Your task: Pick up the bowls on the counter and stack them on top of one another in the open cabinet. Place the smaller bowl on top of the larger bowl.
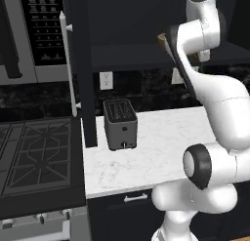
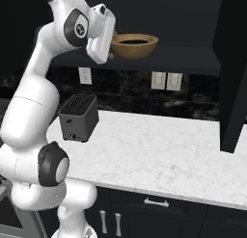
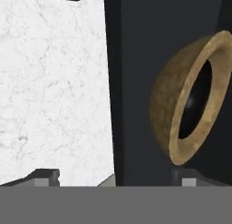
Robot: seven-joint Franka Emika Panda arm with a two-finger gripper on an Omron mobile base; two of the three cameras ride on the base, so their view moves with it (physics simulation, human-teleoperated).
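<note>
A grey toaster (image 1: 120,124) stands upright toward the far wall, right of the black gas stove (image 1: 34,154). A microwave (image 1: 34,35) hangs above the stove; wall outlets (image 2: 165,81) line the dark backsplash.

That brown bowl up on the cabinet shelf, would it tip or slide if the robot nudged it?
The tan bowl looks rigid, like wood, so it probably wouldn't flex. Its rounded underside, clear in the hand view, suggests it might rock when pushed at the rim. No other bowl is nested inside; the dark area is just its own interior.
</note>
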